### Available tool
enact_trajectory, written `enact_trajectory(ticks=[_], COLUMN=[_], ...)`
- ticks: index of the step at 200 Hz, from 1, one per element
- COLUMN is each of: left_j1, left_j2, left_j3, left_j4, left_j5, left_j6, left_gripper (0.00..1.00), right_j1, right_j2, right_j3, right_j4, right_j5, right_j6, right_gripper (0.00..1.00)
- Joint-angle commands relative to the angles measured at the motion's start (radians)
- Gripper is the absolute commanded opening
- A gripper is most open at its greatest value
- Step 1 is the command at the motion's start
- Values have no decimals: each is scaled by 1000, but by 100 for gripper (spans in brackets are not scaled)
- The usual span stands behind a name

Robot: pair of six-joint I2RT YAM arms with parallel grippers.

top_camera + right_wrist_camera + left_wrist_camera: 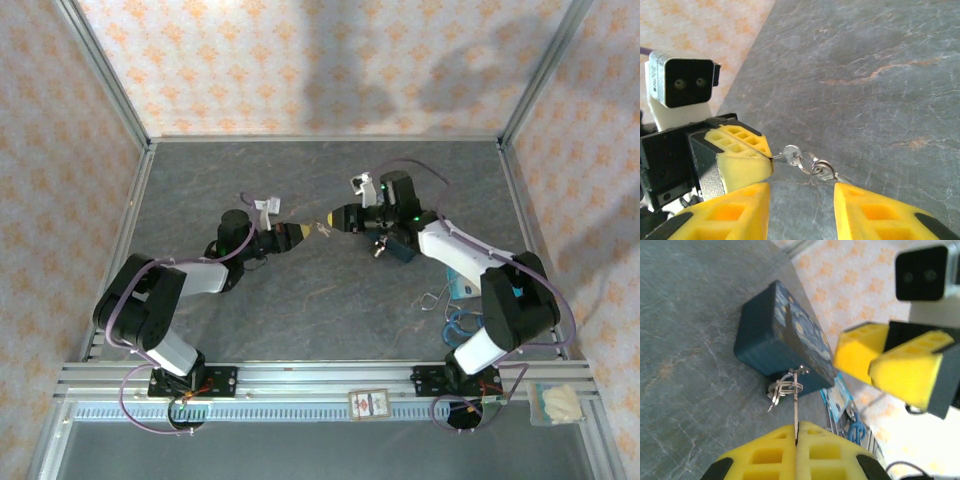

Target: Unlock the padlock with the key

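Left wrist: blue box (761,337) behind key (796,407)

No word, brand or number can be read anywhere: the small card (368,403) with a red mark, lying on the front rail (300,378) at about 6 o'clock in the top view, is too small to make out, and the blue box (765,335) carries only painted yellow swirls.
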Motion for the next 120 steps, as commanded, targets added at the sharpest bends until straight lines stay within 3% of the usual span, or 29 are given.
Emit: enact_trajectory(ticks=[1, 31, 84, 120], left_j1=[-3, -13, -27, -31], left_j2=[-32, -47, -47, -35], left_j3=[20, 39, 43, 44], left_j4=[-89, -118, -68, -35], left_j5=[111, 146, 180, 195], left_j6=[107, 141, 116, 92], left_gripper=[0, 0, 0, 0], right_j1=[-29, -30, -5, 14], right_j2=[21, 60, 87, 102], right_j3=[44, 48, 21, 16], right_j4=[-67, -79, -38, -18], right_j5=[-201, -321, -295, -301], right_j6=[-112, -134, -127, -116], right_gripper=[39, 40, 40, 34])
